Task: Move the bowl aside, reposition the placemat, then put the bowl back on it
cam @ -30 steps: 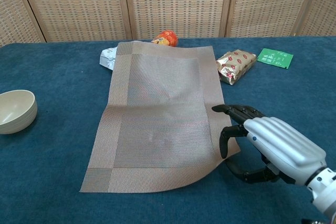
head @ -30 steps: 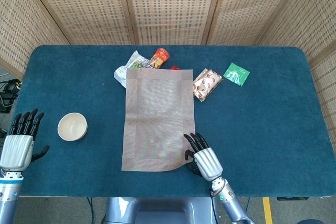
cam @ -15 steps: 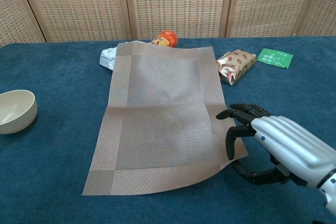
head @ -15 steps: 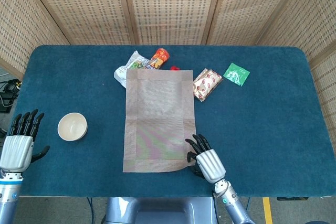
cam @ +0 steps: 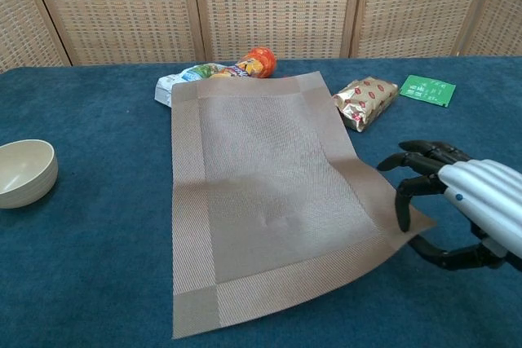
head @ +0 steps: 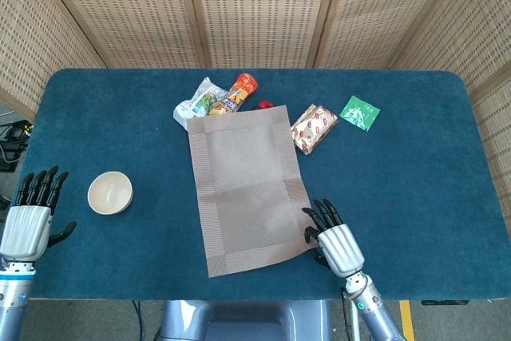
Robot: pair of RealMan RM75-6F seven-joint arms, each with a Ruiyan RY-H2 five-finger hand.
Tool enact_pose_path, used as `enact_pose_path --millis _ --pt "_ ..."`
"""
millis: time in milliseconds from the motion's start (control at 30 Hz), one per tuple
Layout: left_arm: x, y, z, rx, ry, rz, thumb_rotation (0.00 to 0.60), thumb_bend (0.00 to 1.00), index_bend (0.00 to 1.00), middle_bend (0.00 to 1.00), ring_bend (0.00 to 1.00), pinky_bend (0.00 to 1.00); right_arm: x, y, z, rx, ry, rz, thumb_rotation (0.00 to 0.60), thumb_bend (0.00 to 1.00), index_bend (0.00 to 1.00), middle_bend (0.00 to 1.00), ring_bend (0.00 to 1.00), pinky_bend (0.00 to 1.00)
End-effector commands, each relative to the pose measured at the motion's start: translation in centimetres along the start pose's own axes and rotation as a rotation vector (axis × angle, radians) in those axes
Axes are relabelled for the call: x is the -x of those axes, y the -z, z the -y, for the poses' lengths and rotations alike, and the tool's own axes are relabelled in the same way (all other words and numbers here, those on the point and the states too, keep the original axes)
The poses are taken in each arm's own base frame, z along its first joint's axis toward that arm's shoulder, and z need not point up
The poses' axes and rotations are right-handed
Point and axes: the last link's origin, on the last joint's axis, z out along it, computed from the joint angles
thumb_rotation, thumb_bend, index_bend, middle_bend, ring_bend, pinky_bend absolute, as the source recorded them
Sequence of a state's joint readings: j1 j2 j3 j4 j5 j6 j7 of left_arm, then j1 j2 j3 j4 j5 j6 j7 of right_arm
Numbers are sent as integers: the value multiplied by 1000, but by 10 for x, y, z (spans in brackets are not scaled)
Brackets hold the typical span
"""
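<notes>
left hand (head: 30, 215) absent from chest view

No legible text on any packet or wrapper.

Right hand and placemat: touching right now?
Touching. Chest view shows the right hand pinching the placemat's lifted near corner between its fingers and thumb.

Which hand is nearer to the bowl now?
Left. The left hand is open just left of the bowl; the right hand holds the placemat's near right corner, across the mat.
</notes>
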State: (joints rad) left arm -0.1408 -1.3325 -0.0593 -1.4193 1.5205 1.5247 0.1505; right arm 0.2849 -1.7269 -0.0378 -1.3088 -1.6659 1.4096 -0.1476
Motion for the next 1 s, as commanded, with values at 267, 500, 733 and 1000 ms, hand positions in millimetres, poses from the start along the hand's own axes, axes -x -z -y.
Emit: enact_pose_path --millis 267,500,733,1000 --pt "-1 1 -2 5 3 -5 600 190 40 0 0 0 -49 29 -72 136 105 -53 600 556 694 260 9 0" --pt "1 1 -4 13 -4 -3 600 190 40 0 0 0 -78 13 -110 236 143 -87 600 556 699 267 12 0" --pt "2 1 -4 11 -6 -1 600 191 40 0 0 0 -93 -31 -123 281 190 -71 600 556 705 276 15 0" --pt "4 -1 -3 9 -8 4 600 191 39 0 0 0 -91 -65 -114 272 240 -34 600 556 705 276 16 0"
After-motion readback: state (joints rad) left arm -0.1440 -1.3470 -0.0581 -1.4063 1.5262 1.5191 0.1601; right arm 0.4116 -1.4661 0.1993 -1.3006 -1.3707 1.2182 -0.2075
